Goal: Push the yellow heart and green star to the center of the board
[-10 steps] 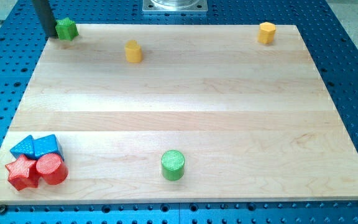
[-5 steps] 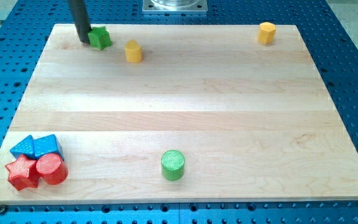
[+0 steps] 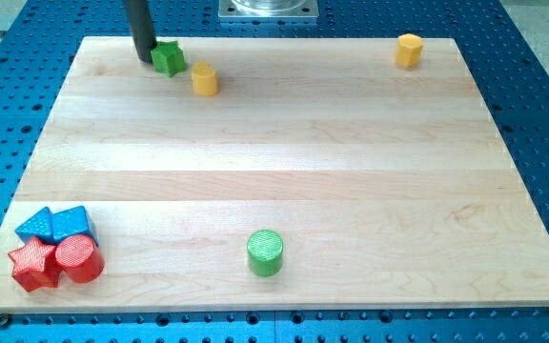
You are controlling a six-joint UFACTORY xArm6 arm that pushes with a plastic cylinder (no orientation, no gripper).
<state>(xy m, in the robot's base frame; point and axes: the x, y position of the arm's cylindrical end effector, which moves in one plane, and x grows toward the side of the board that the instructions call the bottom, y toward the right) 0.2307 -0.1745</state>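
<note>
The green star (image 3: 169,58) lies near the board's top edge, left of middle. My tip (image 3: 147,59) touches its left side. The yellow heart (image 3: 204,79) lies just right of and slightly below the star, a small gap between them. Both are far above the board's centre.
A yellow hexagon block (image 3: 408,50) sits at the top right. A green cylinder (image 3: 265,252) stands near the bottom middle. At the bottom left corner cluster two blue blocks (image 3: 57,225), a red star (image 3: 31,264) and a red cylinder (image 3: 79,258). The wooden board (image 3: 284,152) lies on a blue perforated table.
My tip has pushed the green star to the right along the top edge, from the top left corner toward the yellow heart. The other blocks have not moved.
</note>
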